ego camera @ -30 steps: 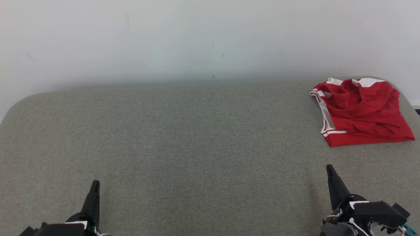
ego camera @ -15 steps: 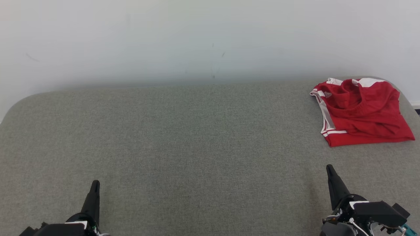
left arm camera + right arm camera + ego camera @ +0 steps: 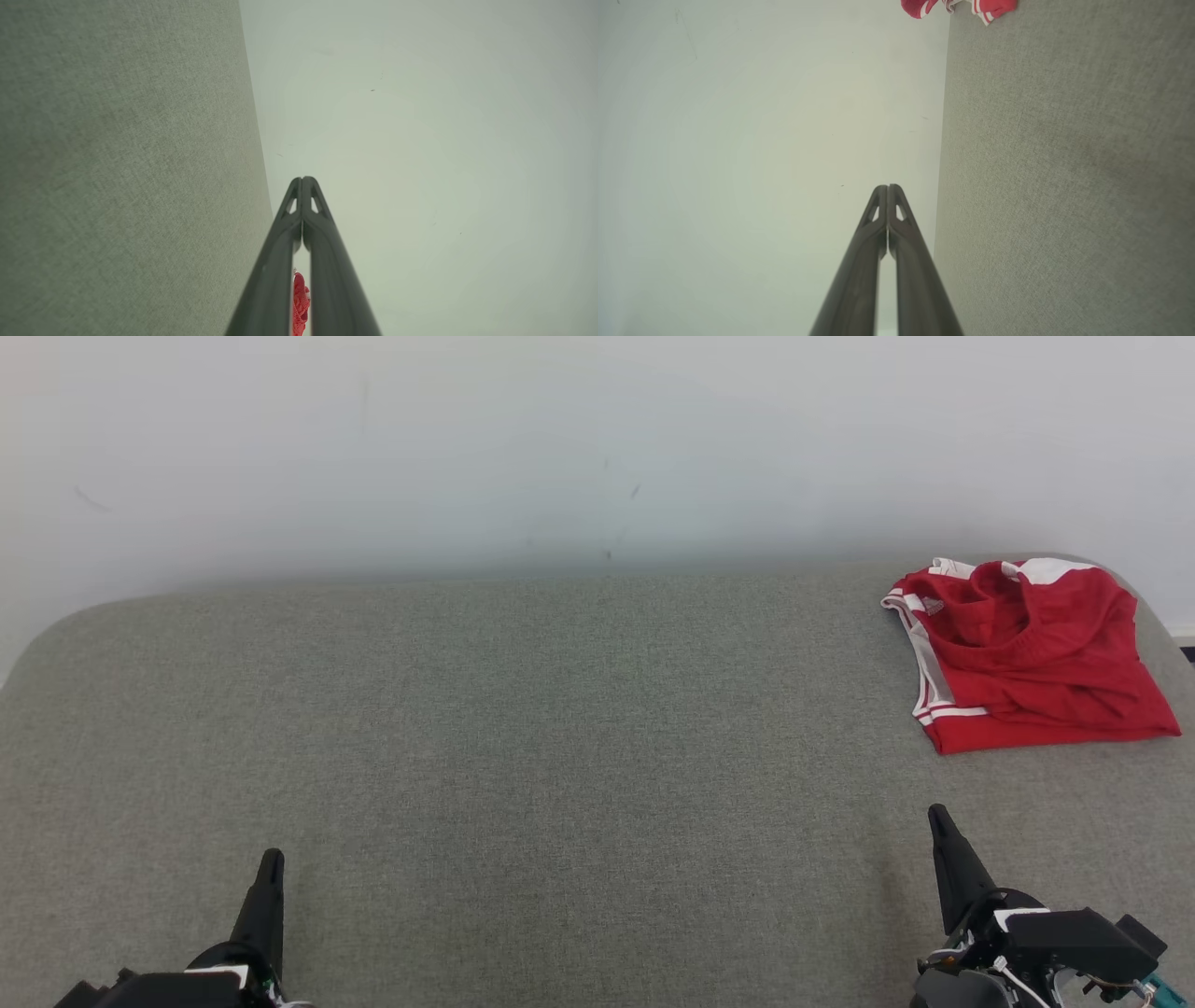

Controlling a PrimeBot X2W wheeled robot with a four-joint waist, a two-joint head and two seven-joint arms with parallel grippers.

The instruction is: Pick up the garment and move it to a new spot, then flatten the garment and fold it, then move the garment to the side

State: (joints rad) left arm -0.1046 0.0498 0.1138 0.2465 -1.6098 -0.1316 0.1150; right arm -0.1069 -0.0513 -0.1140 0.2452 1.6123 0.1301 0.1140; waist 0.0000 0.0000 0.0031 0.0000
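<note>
The garment (image 3: 1027, 653) is red with white stripes and lies folded at the far right corner of the grey-green fabric table (image 3: 560, 756). My left gripper (image 3: 270, 861) hovers above the table at the near left, shut and holding nothing. Near the right front, my right gripper (image 3: 936, 817) is shut and empty too, well short of the garment. The left wrist view has its fingertips pressed together (image 3: 303, 181), with a sliver of the garment (image 3: 300, 303) seen between the finger shafts. In the right wrist view the closed tips (image 3: 887, 189) point along the table edge, the garment (image 3: 962, 7) at the top.
A pale wall (image 3: 560, 448) rises right behind the table's far edge. The table's corners are rounded, and its wide fabric surface stretches between the two grippers and leftward from the garment.
</note>
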